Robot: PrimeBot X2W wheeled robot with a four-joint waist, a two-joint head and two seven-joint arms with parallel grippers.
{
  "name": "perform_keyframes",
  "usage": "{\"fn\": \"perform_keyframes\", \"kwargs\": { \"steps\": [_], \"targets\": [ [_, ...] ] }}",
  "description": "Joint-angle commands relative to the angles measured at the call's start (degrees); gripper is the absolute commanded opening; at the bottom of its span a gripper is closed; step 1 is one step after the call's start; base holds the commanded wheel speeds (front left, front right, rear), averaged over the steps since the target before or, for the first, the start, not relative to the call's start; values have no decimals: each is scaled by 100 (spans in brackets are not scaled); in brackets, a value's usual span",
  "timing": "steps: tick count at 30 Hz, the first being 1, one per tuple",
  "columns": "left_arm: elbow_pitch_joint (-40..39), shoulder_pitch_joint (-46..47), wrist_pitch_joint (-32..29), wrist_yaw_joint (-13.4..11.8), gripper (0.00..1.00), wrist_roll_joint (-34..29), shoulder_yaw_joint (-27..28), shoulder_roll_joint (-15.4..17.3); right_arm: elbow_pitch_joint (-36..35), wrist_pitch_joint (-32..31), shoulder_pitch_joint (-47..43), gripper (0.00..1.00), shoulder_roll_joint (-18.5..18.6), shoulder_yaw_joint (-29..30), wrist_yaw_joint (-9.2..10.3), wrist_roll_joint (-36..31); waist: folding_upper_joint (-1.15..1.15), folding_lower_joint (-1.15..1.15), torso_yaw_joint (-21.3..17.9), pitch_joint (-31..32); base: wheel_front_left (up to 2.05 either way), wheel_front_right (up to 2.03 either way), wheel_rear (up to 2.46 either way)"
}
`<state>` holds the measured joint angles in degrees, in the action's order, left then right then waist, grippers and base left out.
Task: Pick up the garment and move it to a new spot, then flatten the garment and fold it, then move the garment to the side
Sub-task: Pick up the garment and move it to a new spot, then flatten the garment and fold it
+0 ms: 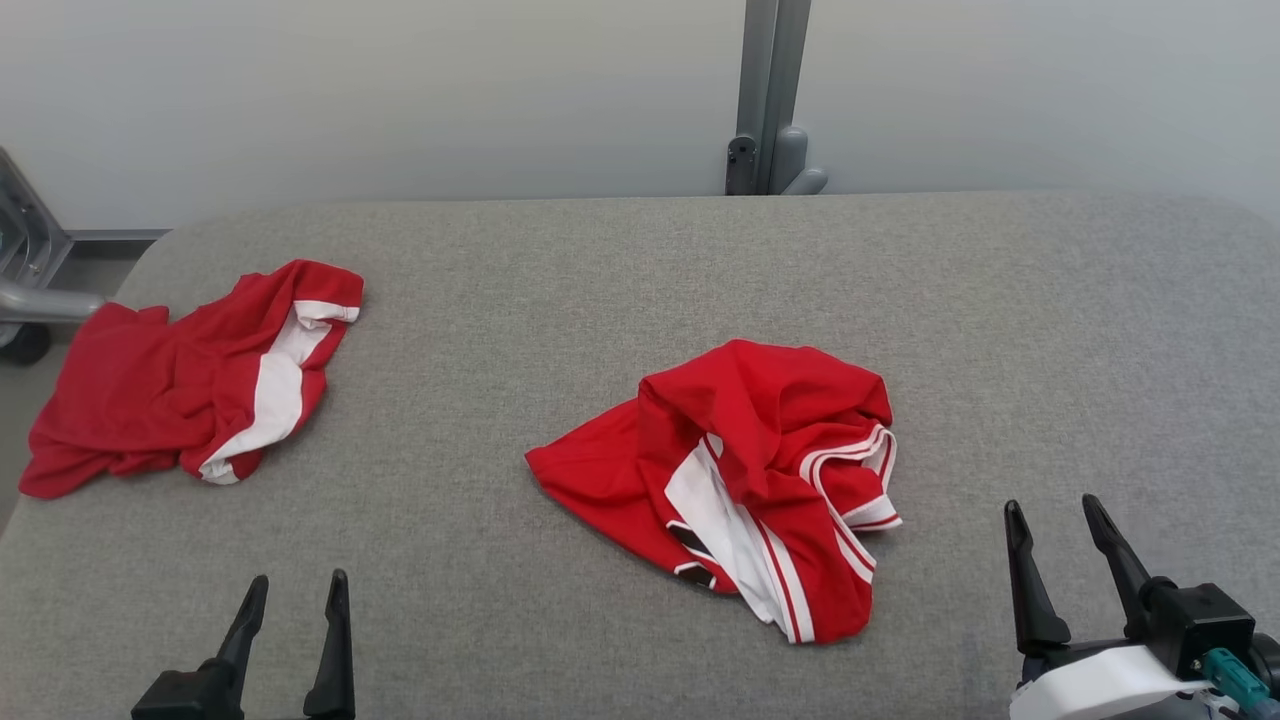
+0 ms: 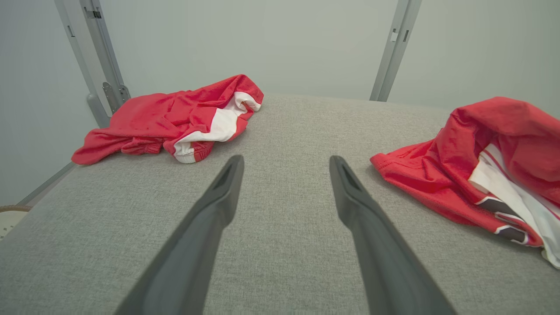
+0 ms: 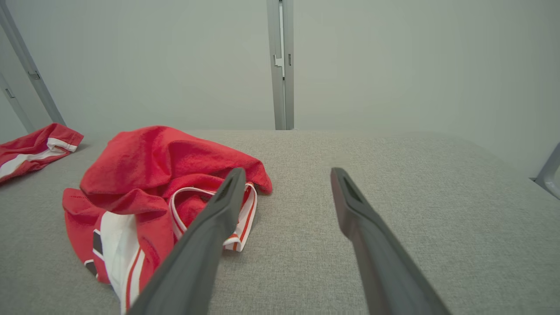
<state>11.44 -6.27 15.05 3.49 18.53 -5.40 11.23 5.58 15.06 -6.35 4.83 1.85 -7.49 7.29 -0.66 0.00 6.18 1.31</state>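
A crumpled red garment [image 1: 745, 470] with white and black trim lies in a heap near the middle of the grey table [image 1: 620, 260]; it also lies at the right of the left wrist view [image 2: 477, 162] and the left of the right wrist view [image 3: 157, 183]. My left gripper [image 1: 296, 590] stands open at the lower left, clear of any cloth, its fingers [image 2: 218, 197] apart over bare table. My right gripper [image 1: 1052, 512] stands open at the lower right, just right of the heap, with nothing between its fingers [image 3: 354, 205].
A second red and white garment [image 1: 190, 385] lies bunched at the table's left edge [image 2: 175, 118] [image 3: 33, 146]. A grey post [image 1: 770, 95] rises behind the far edge against a pale wall. A metal frame [image 1: 30, 270] stands off the left side.
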Motion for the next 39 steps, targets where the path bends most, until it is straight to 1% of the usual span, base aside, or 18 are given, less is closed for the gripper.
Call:
{"fn": "perform_keyframes", "kwargs": {
  "steps": [1,5,9,15,21,25,29,31,35,38,39],
  "targets": [
    [22,-84,18,72,100,-53,66,-29,37,19,-53,100,-12,25,0,7,66,0,-3,-9,0,0,0],
    [62,-58,18,208,100,-187,226,-117,110,19,29,100,-50,45,0,27,66,0,-19,-41,0,0,0],
    [87,-18,18,292,100,-312,345,-187,131,19,89,100,-81,6,0,29,66,0,-41,-62,0,0,0],
    [88,27,18,348,100,-415,441,-295,137,19,66,100,-94,17,0,-1,66,0,-53,-73,0,0,0],
    [3,114,18,380,100,-416,420,-490,151,19,129,100,-54,-53,0,-4,66,0,-151,-108,0,0,0],
    [-74,290,18,406,100,-334,-14,-661,150,19,238,100,-3,-165,0,-14,66,0,-338,-205,0,0,0],
    [-81,596,12,404,100,-133,-727,-713,75,19,430,100,13,-248,1,-24,66,0,-677,-435,0,0,0],
    [19,794,-19,405,100,15,-1067,-674,19,19,535,100,-5,-276,1,-11,66,0,-866,-584,0,0,0],
    [362,1264,-216,406,100,158,-1682,-483,-54,19,669,100,-60,-332,1,78,66,0,-1221,-816,0,0,0],
    [804,1538,-392,407,100,168,-1884,-393,-77,19,721,100,-105,-347,1,127,66,0,-1462,-920,0,0,0],
    [970,1616,-462,407,100,243,-1891,-411,-84,19,744,100,-122,-358,1,139,66,0,-1533,-958,0,0,0]
  ]
}}
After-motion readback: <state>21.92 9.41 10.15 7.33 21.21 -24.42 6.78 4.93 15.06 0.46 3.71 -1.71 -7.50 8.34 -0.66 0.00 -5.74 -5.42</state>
